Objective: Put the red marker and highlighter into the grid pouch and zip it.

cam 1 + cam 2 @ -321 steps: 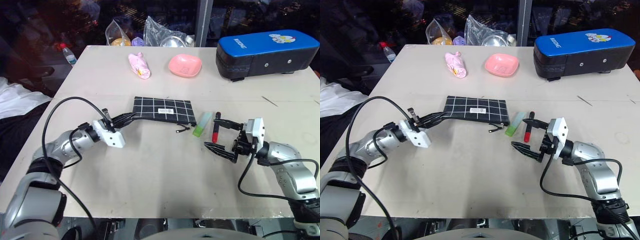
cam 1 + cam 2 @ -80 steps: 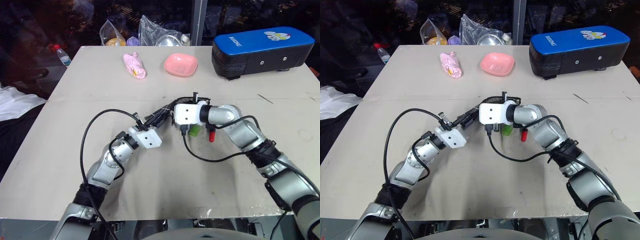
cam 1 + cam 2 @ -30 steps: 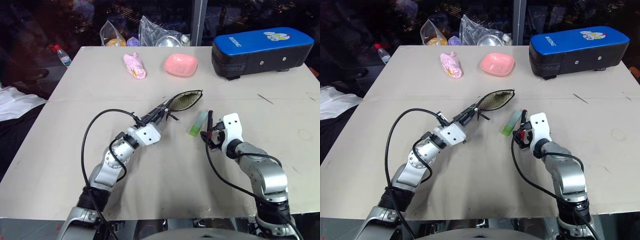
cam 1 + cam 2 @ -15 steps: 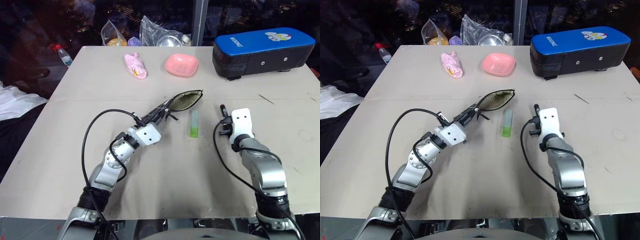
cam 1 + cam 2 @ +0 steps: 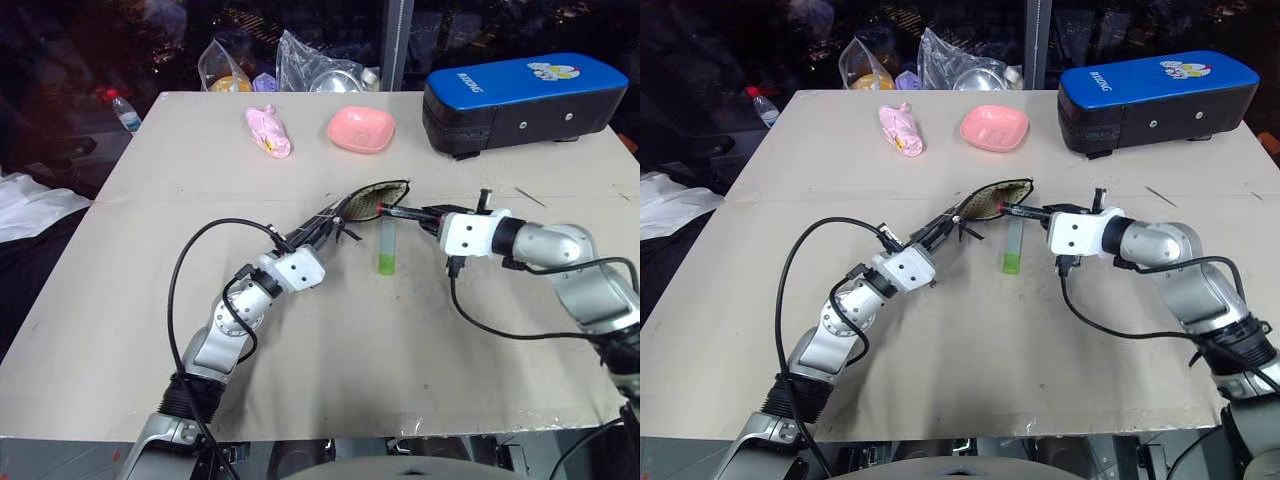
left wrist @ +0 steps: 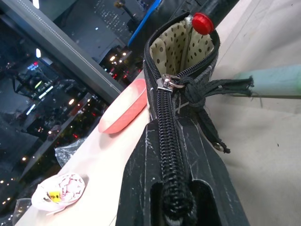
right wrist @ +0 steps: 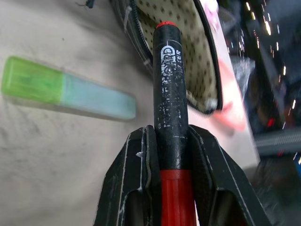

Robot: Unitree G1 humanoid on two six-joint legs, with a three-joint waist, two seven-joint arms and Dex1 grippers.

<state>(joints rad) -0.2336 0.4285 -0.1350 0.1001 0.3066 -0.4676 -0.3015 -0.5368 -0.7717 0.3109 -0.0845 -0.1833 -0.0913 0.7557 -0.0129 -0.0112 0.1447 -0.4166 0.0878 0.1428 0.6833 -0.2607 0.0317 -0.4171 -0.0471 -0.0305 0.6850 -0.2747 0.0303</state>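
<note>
Your right gripper (image 5: 1032, 212) has lifted the red marker (image 7: 168, 113) off the table (image 5: 300, 380) and turned it toward the grid pouch (image 5: 375, 201), so the first insertion is now starting. It is clamped on the barrel, the tip at the open mouth. Your left gripper (image 5: 322, 225), closed on the zipper edge, holds the pouch near the table's middle, and the highlighter (image 5: 387, 249) lies just beside it.

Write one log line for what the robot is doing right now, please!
left gripper: shut on grid pouch, mouth held open | right gripper: shut on red marker, tip at pouch mouth | highlighter: on table
</note>
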